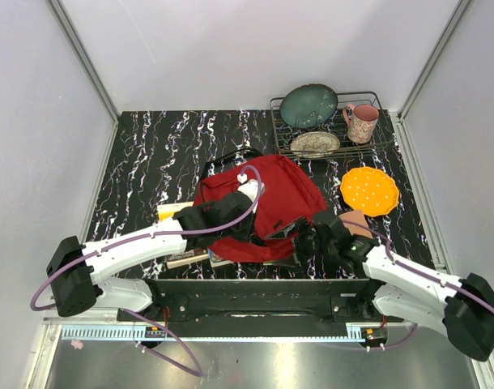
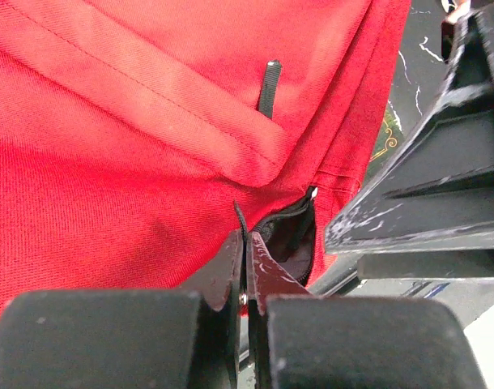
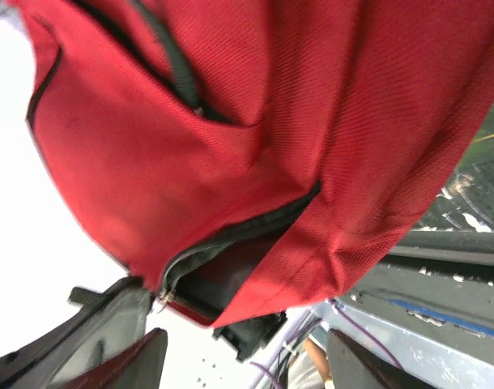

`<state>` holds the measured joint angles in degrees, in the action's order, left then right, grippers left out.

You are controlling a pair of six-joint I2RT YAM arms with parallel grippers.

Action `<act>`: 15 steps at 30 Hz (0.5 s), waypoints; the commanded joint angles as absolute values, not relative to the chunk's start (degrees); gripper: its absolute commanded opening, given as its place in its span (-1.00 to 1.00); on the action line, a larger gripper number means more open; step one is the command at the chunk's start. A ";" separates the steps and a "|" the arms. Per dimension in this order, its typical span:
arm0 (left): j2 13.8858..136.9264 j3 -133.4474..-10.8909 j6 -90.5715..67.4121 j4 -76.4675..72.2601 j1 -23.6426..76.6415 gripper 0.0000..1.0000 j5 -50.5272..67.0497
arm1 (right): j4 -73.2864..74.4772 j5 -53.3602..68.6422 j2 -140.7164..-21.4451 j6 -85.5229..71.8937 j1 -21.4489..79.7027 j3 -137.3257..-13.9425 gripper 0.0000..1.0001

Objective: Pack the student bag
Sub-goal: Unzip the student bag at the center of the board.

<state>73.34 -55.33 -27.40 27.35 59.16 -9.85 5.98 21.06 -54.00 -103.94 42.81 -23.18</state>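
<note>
Tension seems the aim: the left gripper (image 2: 245,243), jaws pressed together on what looks like the zip tab (image 2: 239,217), steadies the student bag (image 1: 271,203) lying on the table (image 1: 150,162) near the arms, while the right gripper (image 3: 239,365) hangs spread wide beside the zip opening (image 3: 231,243).

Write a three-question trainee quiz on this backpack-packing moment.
1. True or false: the left gripper is shut beside the red backpack's zip opening.
2. Fill in: the right gripper has its jaws ____.
3. Multiple choice: the pink mug is A) inside the backpack, B) in the wire dish rack, C) in the right gripper.
Key: 1 true; 2 open; 3 B.
</note>
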 commanded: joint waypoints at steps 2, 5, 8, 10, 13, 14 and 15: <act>71.37 -55.63 -28.83 24.44 59.33 -1.00 -12.04 | 6.16 18.82 -59.14 -110.38 47.45 -27.69 0.66; 71.37 -55.72 -28.83 24.26 59.24 -1.00 -11.69 | -4.11 14.95 -60.99 -115.13 49.22 -25.41 0.65; 71.28 -55.63 -28.83 24.17 59.33 -1.00 -11.69 | -6.15 13.27 -63.36 -117.25 49.39 -25.84 0.64; 71.11 -55.72 -28.74 24.17 59.24 -1.00 -11.51 | -7.72 12.57 -65.64 -118.12 49.39 -26.37 0.58; 71.10 -55.81 -28.74 23.99 59.24 -1.00 -11.25 | -12.11 12.04 -68.63 -120.05 49.39 -25.75 0.39; 71.02 -55.81 -28.65 24.08 59.24 -1.00 -11.16 | -12.82 11.95 -69.25 -120.58 49.31 -25.58 0.02; 70.93 -55.81 -28.65 24.08 59.33 -1.00 -11.16 | -13.79 11.26 -69.61 -120.67 49.39 -24.79 -0.38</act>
